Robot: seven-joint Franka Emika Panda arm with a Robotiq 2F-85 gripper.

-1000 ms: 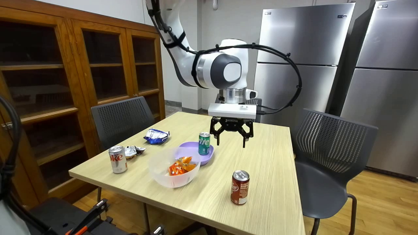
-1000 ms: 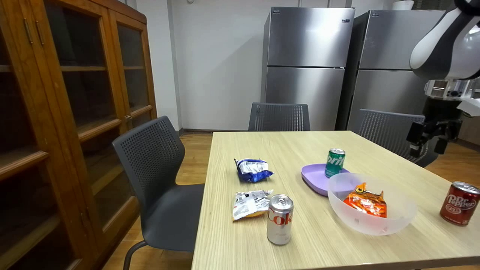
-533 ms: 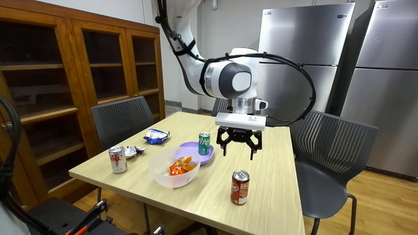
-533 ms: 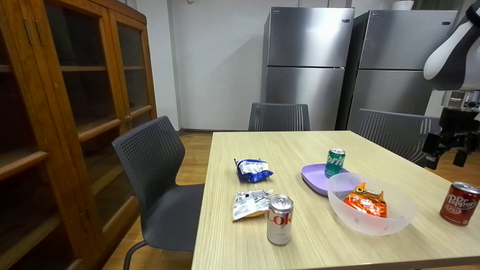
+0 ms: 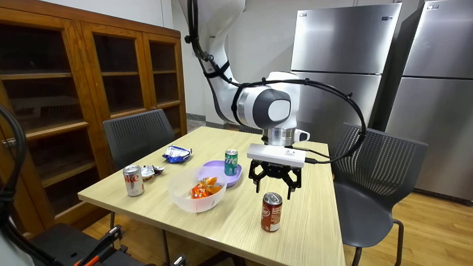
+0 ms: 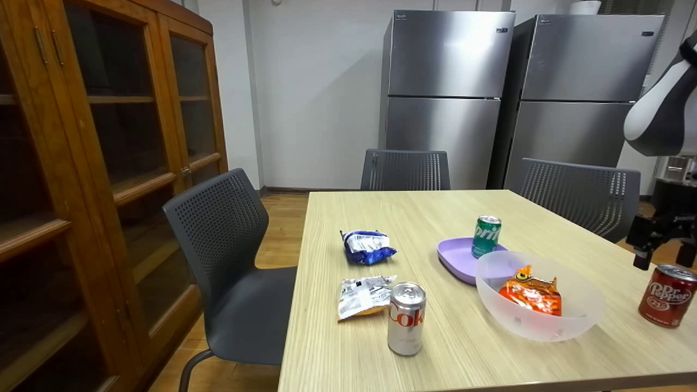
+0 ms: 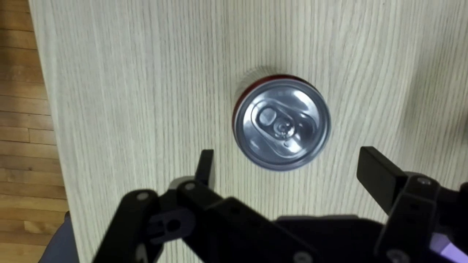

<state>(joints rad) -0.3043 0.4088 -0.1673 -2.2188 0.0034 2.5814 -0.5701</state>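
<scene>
- I have the gripper (image 5: 273, 194) spread wide, empty, near the top of the Dr Pepper can (image 6: 667, 298), upright on the table (image 5: 310, 236).
- Bowl (image 6: 580, 310) nearby, orange packet (image 6: 531, 295) inside.
- Sprite can (image 5: 231, 164) on the plate (image 6: 454, 258).
- I read "Coke" on the silver can (image 6: 405, 332), well apart.

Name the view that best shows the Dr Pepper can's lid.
The wrist view: there the lid shows large, whole and nearly face-on. Both exterior views show it smaller and slanted, atop the upright can.

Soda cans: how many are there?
3: the Dr Pepper can nearest the gripper, the Sprite can on the purple plate, and the Coke can beside the silvery bag.
</scene>
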